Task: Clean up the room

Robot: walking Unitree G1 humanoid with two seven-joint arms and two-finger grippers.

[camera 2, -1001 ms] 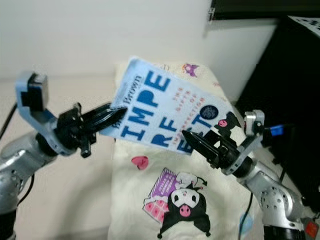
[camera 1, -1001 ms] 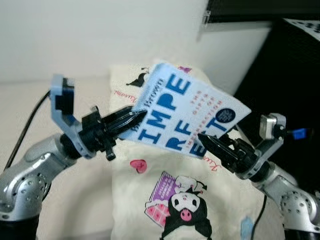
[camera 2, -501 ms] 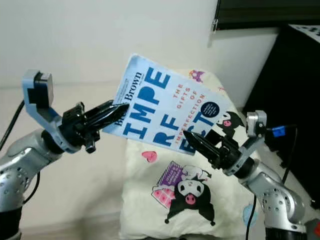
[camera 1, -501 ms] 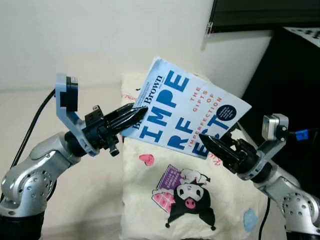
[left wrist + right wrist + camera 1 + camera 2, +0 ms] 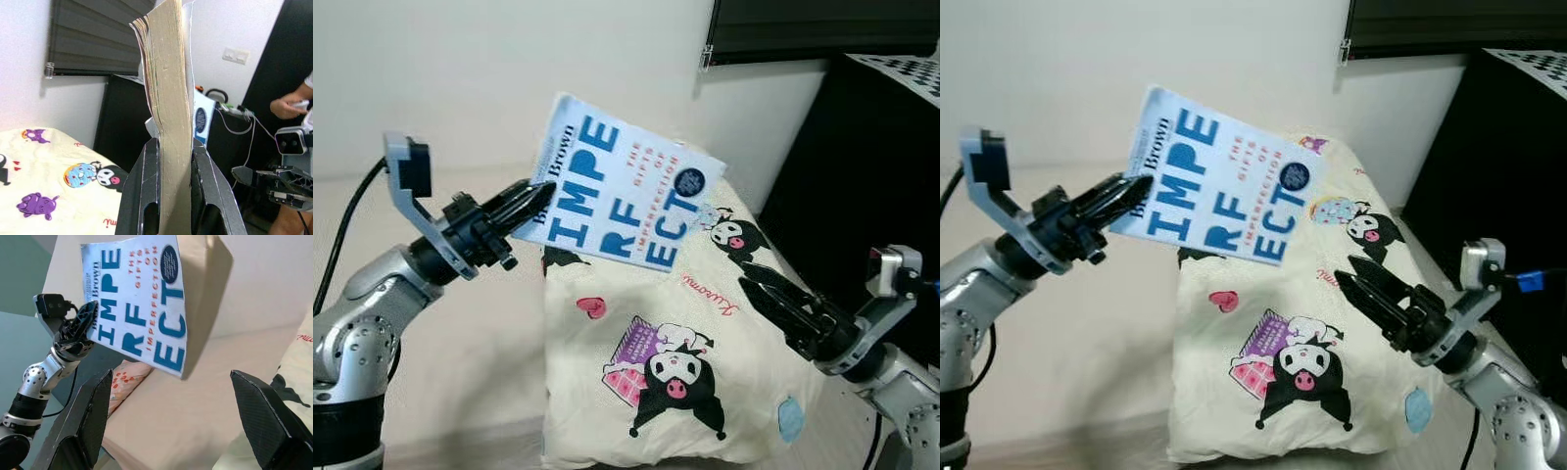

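A cream bed (image 5: 440, 343) runs across the lower left of the frame, under a white wall (image 5: 460, 78). At the right stands a black cabinet (image 5: 862, 166). A cream pillow (image 5: 656, 323) printed with cartoon figures lies on the bed at lower centre, one corner reaching up behind the book.

The book (image 5: 617, 181), pale blue with big blue letters, hangs tilted in the air at upper centre, above the pillow's top end. The left gripper (image 5: 530, 196) reaches in from the left and its fingers (image 5: 146, 196) pinch the book's left edge, pages between them. The right gripper (image 5: 1356, 274) sits at lower right over the pillow, apart from the book, its fingers (image 5: 88, 416) spread wide with nothing between them.

In the left wrist view a person's hand (image 5: 286, 105) holds a small white object at the right edge.
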